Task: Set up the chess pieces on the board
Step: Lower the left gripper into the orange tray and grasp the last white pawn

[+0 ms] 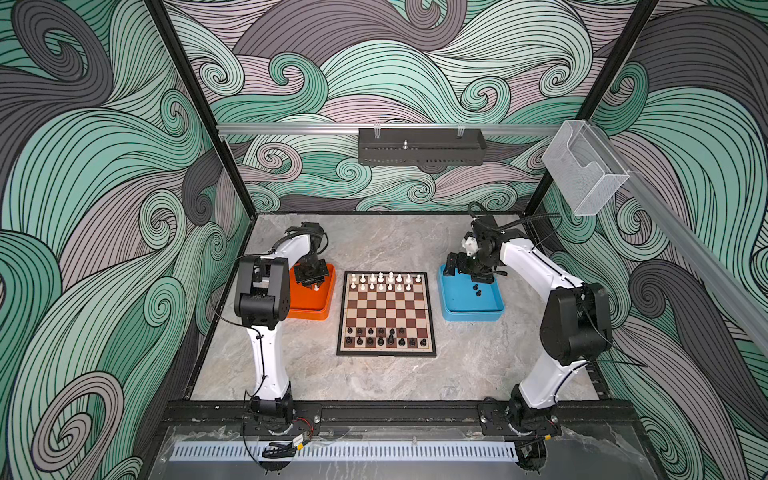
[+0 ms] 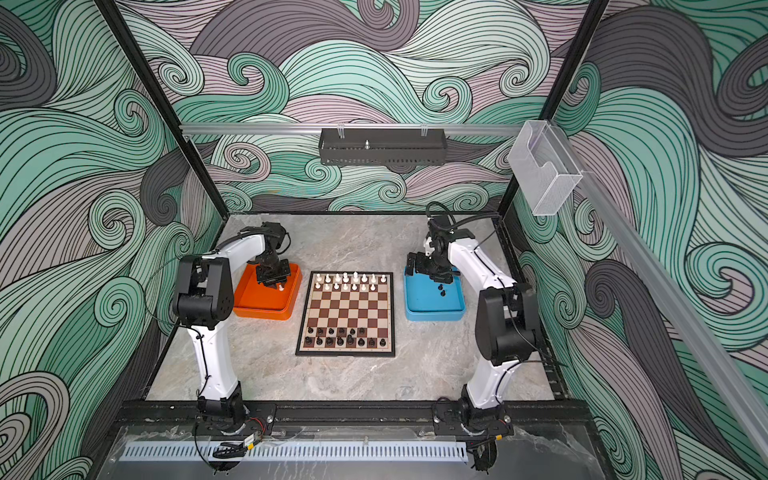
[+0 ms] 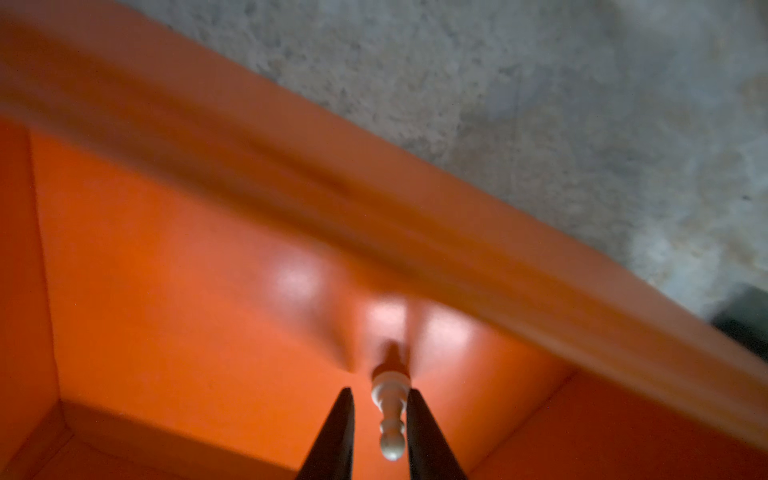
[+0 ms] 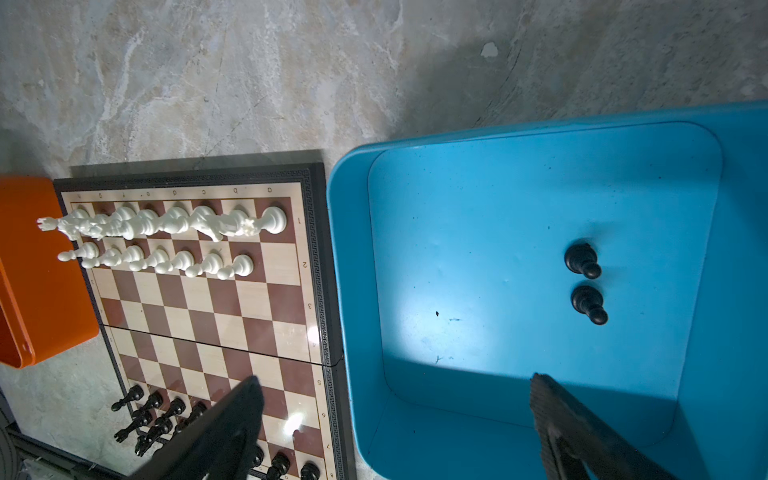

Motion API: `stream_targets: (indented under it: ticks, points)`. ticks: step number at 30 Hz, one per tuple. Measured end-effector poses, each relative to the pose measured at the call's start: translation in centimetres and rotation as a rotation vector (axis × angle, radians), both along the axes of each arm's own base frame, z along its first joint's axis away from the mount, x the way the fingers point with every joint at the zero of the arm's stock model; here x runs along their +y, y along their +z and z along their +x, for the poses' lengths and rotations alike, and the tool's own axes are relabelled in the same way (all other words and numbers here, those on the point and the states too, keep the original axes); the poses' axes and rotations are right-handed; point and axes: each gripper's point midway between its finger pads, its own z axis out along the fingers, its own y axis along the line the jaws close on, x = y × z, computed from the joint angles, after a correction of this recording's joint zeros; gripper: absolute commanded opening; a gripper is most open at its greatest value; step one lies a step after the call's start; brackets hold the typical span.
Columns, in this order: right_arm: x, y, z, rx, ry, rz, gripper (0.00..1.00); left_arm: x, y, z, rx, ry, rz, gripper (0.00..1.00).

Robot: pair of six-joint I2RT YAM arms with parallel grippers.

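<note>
The board (image 1: 386, 309) lies mid-table, with white chess pieces (image 1: 384, 280) on its two far rows and black ones (image 1: 384, 337) on its two near rows. My left gripper (image 3: 380, 390) is down inside the orange tray (image 1: 309, 313). Its jaws stand narrowly open around an upright white pawn (image 3: 388, 415): one finger touches the pawn, and a gap shows at the other. My right gripper (image 4: 395, 378) hangs wide open and empty over the blue tray (image 4: 498, 208), at the corner nearest the board. Two black pawns (image 4: 582, 259) stand apart from it in that tray.
The orange tray (image 2: 266, 309) sits left of the board and the blue tray (image 2: 434, 311) right of it, both on the marble tabletop (image 1: 374, 245). A black basket (image 1: 422, 147) hangs on the back rail. A white wire-mesh box (image 1: 584, 166) hangs on the right rail.
</note>
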Motion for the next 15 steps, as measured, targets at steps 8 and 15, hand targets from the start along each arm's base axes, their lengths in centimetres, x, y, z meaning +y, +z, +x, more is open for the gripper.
stream_targets:
  ticks: [8, 15]
  points:
    - [-0.07, -0.01, 0.02, -0.001, -0.001, -0.003, 1.00, -0.04, -0.02, 0.01, 0.000, 0.000, -0.002, 0.12]
    - [-0.16, -0.03, 0.04, -0.002, -0.002, -0.008, 1.00, -0.04, -0.02, -0.02, 0.001, -0.003, -0.002, 0.11]
